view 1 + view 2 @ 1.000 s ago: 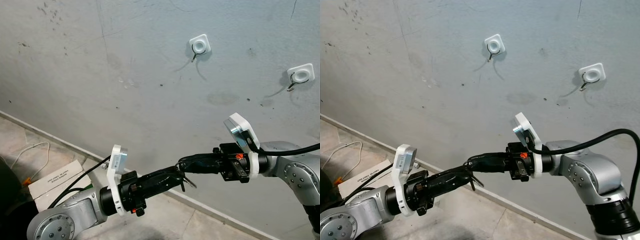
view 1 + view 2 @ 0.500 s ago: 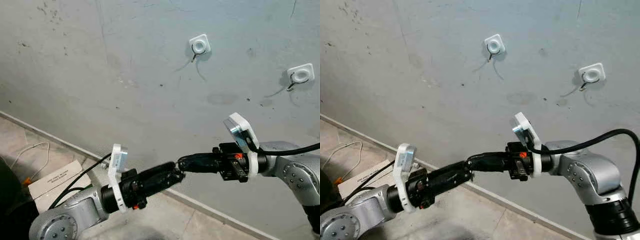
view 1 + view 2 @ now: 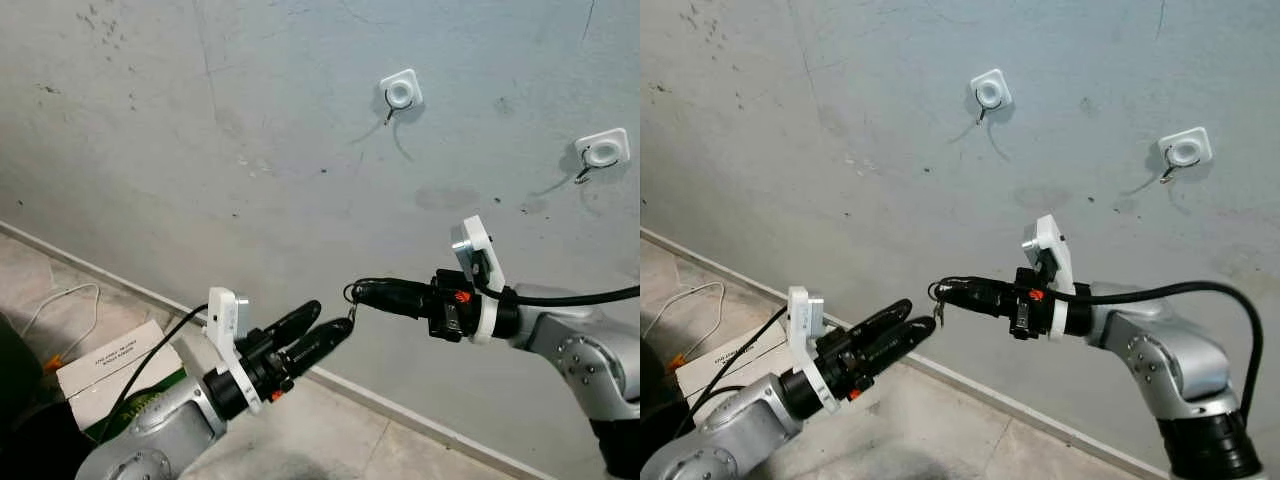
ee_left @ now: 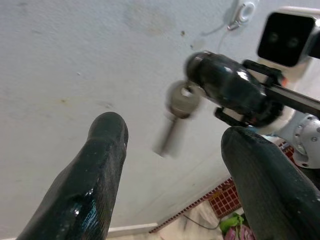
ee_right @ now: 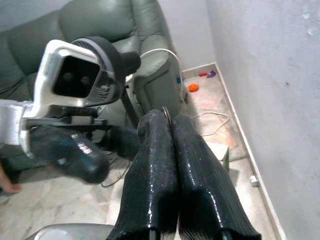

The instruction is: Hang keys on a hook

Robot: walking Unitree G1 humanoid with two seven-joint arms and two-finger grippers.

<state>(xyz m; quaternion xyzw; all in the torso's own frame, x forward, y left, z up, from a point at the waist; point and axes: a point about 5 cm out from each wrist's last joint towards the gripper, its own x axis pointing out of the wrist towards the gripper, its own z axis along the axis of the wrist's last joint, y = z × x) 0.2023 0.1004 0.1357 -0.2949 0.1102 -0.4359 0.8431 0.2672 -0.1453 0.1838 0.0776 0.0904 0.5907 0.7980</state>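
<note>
Since the earlier frames the left gripper (image 3: 318,324) has let go of the right one's tip and dropped back, its two black fingers (image 4: 95,170) now spread wide with nothing between them, while the right gripper (image 3: 358,292) has shifted slightly and carries the keys (image 4: 176,107) alone. The white box (image 3: 105,363) on the floor by the wall's base bears a line of dark print, too small to read; no other writing can be made out. The right gripper's fingers are pressed together on the key ring, which peeps out at their tip in the right wrist view (image 5: 165,113), and one silver key hangs from it, blurred, just in front of the open left gripper without touching either finger. Both grippers sit low before the grey wall (image 3: 200,150), near each other but apart. Two white hook mounts are fixed high on the wall, well above the keys: the nearer hook (image 3: 398,95) and a second hook (image 3: 601,153) further to the right.
</note>
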